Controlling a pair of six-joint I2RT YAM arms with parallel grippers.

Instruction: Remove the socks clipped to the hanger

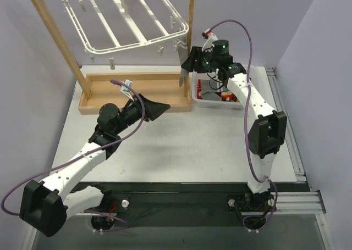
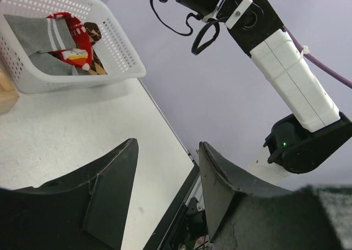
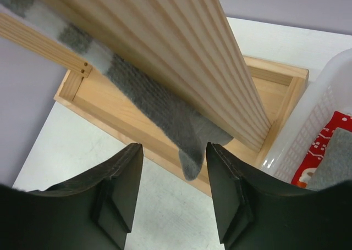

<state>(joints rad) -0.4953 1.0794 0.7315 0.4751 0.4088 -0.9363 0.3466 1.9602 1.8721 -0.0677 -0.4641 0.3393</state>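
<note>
The white hanger [image 1: 132, 27] hangs from the wooden rack's top bar. One grey sock [image 1: 182, 77] with a pale band dangles from a clip at its right corner, beside the rack's right post. In the right wrist view the sock [image 3: 165, 110] hangs partly behind the post, its toe just beyond the tips. My right gripper [image 1: 191, 63] [image 3: 173, 151] is open around the toe's line and not touching it. My left gripper [image 1: 159, 108] [image 2: 167, 145] is open and empty, high over the table in front of the rack. Other socks lie in the basket: grey [image 2: 38, 33], red [image 2: 74, 41], argyle [image 2: 94, 63].
A white mesh basket [image 1: 220, 104] [image 2: 82, 79] [image 3: 308, 129] stands right of the rack. The rack's wooden tray base [image 1: 137, 88] and right post [image 3: 181, 46] lie close to my right gripper. My right arm [image 2: 291, 85] crosses the left wrist view.
</note>
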